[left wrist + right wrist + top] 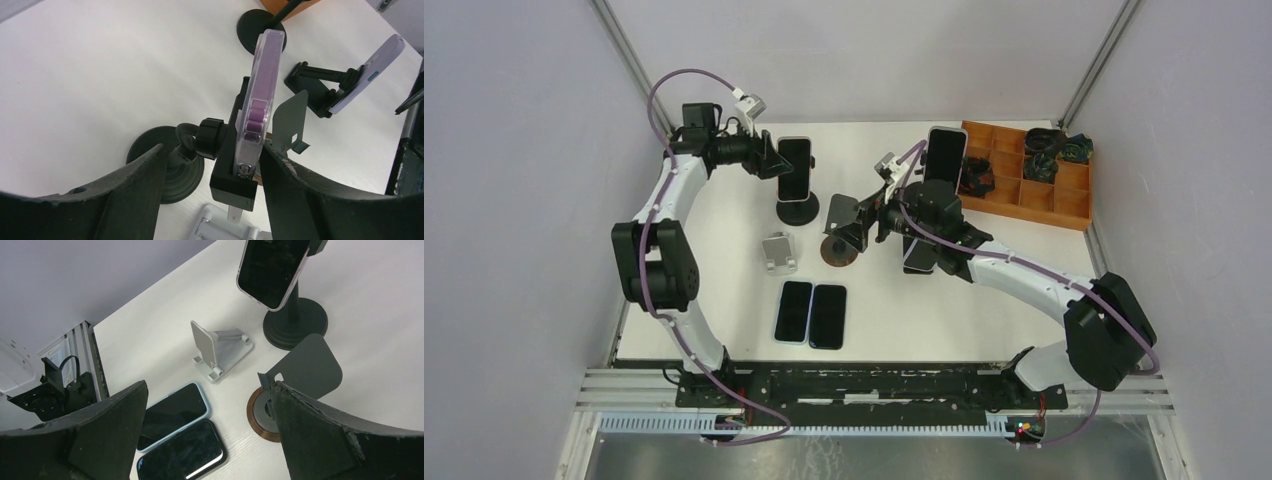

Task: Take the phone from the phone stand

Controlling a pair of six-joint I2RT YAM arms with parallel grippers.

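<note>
We note: left end effector (212, 152) parted astride phone (262, 95) on phone stand (207, 137); right end effector (209, 390) spread wide, empty.

No legible txt, labels or nos. anywhere.

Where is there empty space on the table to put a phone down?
Bare table right of the two flat phones, near the front edge. Another patch at the back, between the left upright phone and right upright phone. Crowded in the middle: silver stand, plate stand.
</note>
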